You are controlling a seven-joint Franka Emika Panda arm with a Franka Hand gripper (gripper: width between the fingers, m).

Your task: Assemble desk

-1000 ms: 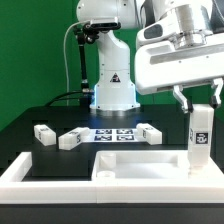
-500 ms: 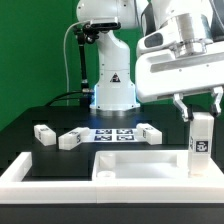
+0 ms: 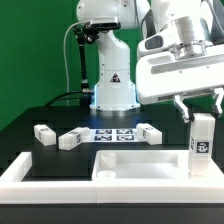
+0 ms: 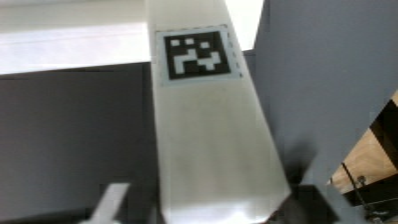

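Observation:
The white tabletop panel lies flat at the front of the exterior view. One tagged leg block stands upright on its corner at the exterior view's right. My gripper is closed on that leg's top, one finger on each side. In the wrist view the same leg runs away from the gripper, with a dark gap beside each finger. Three more leg blocks lie on the black table: two at the exterior view's left and one near the middle.
The low white border wall runs along the front and the exterior view's left. The marker board lies in front of the robot's base. A green backdrop stands behind.
The leg block has come down a little onto the tabletop corner. The fingers have stayed closed on it, and the hand has shifted slightly.

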